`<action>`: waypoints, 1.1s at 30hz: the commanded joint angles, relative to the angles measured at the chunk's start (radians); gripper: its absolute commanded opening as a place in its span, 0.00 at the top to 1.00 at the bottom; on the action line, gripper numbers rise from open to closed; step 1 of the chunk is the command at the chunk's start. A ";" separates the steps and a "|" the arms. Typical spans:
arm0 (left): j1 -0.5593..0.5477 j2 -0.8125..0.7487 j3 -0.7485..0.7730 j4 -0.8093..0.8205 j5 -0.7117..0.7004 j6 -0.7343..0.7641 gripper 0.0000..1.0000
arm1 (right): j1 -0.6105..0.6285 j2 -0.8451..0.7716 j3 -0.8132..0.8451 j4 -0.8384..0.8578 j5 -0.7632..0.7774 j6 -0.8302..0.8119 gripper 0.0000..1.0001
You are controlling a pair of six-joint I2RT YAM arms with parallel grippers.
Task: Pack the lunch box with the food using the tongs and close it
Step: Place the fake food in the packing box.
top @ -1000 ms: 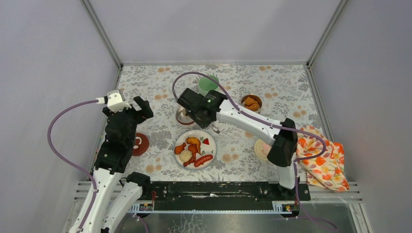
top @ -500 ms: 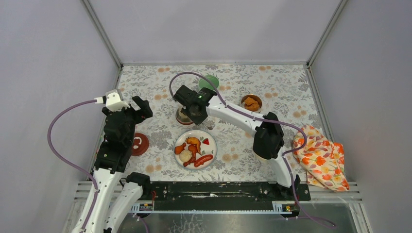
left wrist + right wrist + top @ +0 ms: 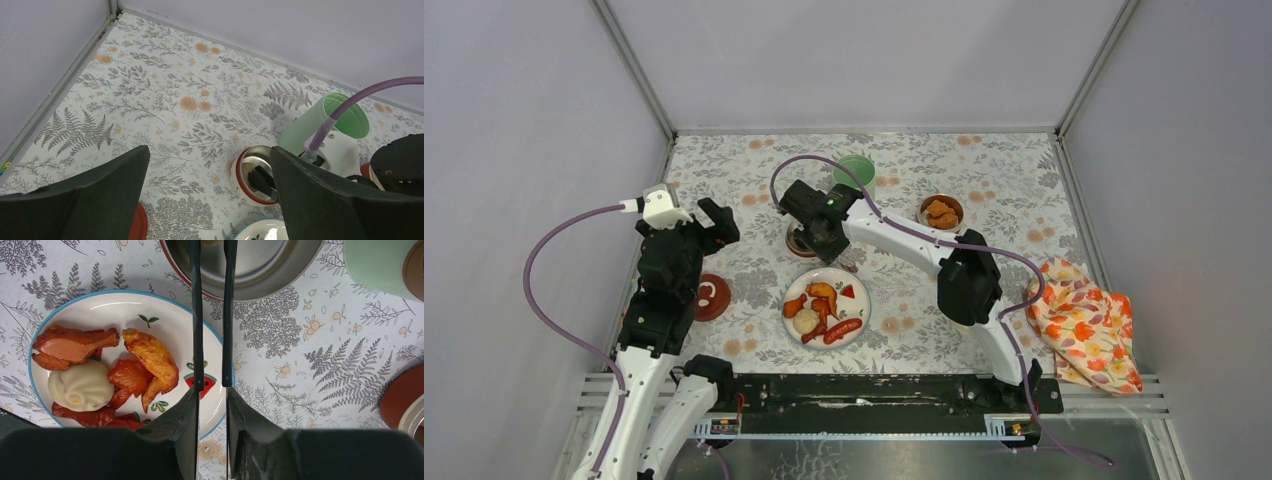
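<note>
My right gripper (image 3: 826, 238) is shut on the dark tongs (image 3: 196, 315). The tongs' two arms stand slightly apart, and their tips reach into the red-rimmed steel bowl (image 3: 801, 240), seen in the left wrist view as bowl (image 3: 250, 175) with tongs tips (image 3: 264, 181). The fingers (image 3: 187, 410) press on both arms above the plate's rim (image 3: 220, 365). Fried chunks (image 3: 150, 360), a pale ball (image 3: 81, 386) and sausages (image 3: 842, 330) lie on the plate (image 3: 856, 305). The mint-green jar (image 3: 856, 172) stands open behind. My left gripper (image 3: 701, 226) hangs open and empty at the left.
A second steel bowl (image 3: 941, 212) at the back right holds fried chunks. A dark-red lid (image 3: 712, 297) lies under my left arm. A floral orange cloth (image 3: 1089, 325) sits at the right edge. Grey walls close in the table on three sides.
My right arm has swung left and its elbow drawn in, carrying the tongs' tips over into the red-rimmed bowl. The tongs' arms have spread a little. The left arm has stayed put.
</note>
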 commanded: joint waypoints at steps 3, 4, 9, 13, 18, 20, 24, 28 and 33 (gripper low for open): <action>0.006 -0.004 -0.012 0.067 0.014 -0.006 0.02 | -0.005 -0.026 0.041 0.012 -0.025 -0.013 0.65; 0.006 -0.004 -0.012 0.066 0.016 -0.006 0.02 | -0.005 -0.030 0.041 0.012 -0.026 -0.011 0.64; 0.006 -0.004 -0.012 0.066 0.017 -0.006 0.02 | -0.005 -0.046 0.042 0.012 -0.024 -0.008 0.61; 0.006 -0.002 -0.011 0.067 0.019 -0.006 0.02 | -0.005 -0.064 0.040 0.012 -0.022 -0.006 0.60; 0.009 0.001 -0.011 0.068 0.024 -0.008 0.02 | -0.005 -0.096 0.019 0.024 -0.023 -0.005 0.58; 0.008 0.000 -0.011 0.067 0.028 -0.008 0.02 | -0.005 -0.107 0.015 0.022 -0.022 -0.004 0.58; 0.009 0.004 -0.014 0.068 0.034 -0.009 0.02 | -0.005 -0.136 -0.004 0.024 -0.021 -0.001 0.57; 0.010 0.007 -0.014 0.069 0.039 -0.011 0.02 | -0.003 -0.165 -0.017 0.016 -0.020 0.004 0.57; 0.012 0.014 -0.012 0.067 0.041 -0.011 0.02 | 0.004 -0.226 -0.080 0.018 -0.030 -0.004 0.57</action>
